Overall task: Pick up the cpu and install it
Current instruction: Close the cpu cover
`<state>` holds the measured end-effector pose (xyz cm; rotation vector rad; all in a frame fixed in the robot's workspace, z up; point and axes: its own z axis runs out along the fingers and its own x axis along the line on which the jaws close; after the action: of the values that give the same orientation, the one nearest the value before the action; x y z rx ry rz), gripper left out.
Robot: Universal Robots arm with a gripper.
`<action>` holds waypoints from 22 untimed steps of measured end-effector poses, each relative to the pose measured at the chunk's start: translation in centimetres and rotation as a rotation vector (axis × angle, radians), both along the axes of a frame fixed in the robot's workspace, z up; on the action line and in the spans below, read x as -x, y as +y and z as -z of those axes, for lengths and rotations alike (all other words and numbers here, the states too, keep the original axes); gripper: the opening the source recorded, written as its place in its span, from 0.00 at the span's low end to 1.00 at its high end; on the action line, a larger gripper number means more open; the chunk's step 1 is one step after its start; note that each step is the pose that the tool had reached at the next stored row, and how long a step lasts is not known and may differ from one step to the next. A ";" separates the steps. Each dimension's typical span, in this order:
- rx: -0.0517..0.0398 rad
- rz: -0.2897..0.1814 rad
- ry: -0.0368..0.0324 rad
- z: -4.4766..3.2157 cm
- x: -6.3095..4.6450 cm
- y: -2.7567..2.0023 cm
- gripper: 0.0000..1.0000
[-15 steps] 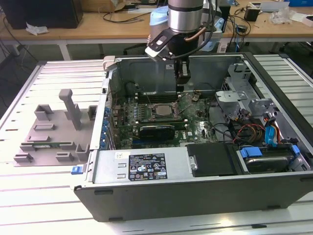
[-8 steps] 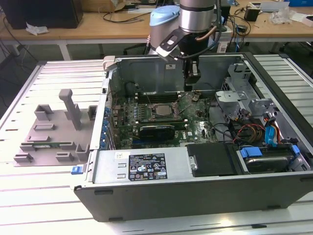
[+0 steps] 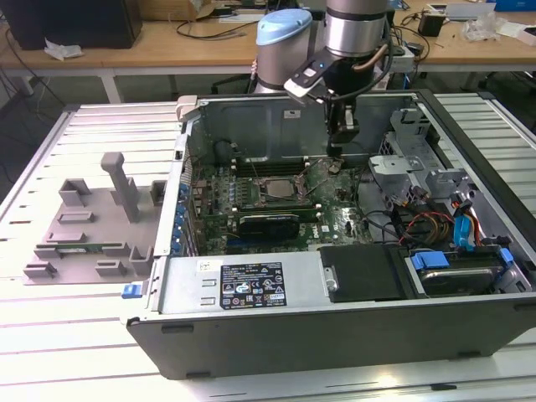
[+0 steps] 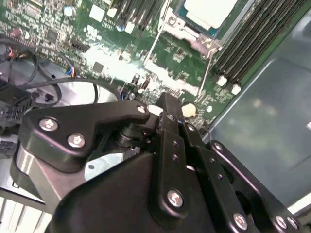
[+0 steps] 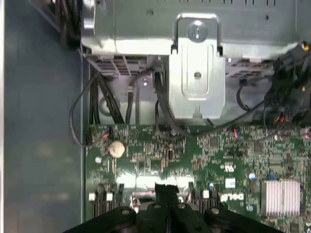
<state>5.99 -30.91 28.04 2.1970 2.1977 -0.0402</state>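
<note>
Inside the case [image 3: 352,335], pincer [image 4: 166,104] closed, empty, near cpu [image 4: 210,9] in socket [image 4: 194,41]; dipping lower could scrape the motherboard [image 4: 112,63].

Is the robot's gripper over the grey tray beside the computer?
No, the gripper hangs inside the open computer case, above the motherboard.

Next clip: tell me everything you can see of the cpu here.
In the second wrist view the cpu is a flat square chip with a pale silver-grey metal top, partly cut off by the picture's edge. It lies flat inside the metal-framed socket on the green motherboard. The gripper is apart from it, not touching.
</note>
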 end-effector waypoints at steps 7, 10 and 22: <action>0.0000 0.000 0.0065 1.55 -0.5 0.00 0.11; 0.0001 0.000 0.0068 1.94 -0.7 0.00 0.11; -0.0002 0.000 0.0075 3.20 -0.7 0.02 0.11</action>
<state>6.72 -30.89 24.84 2.2006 2.2017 -0.0482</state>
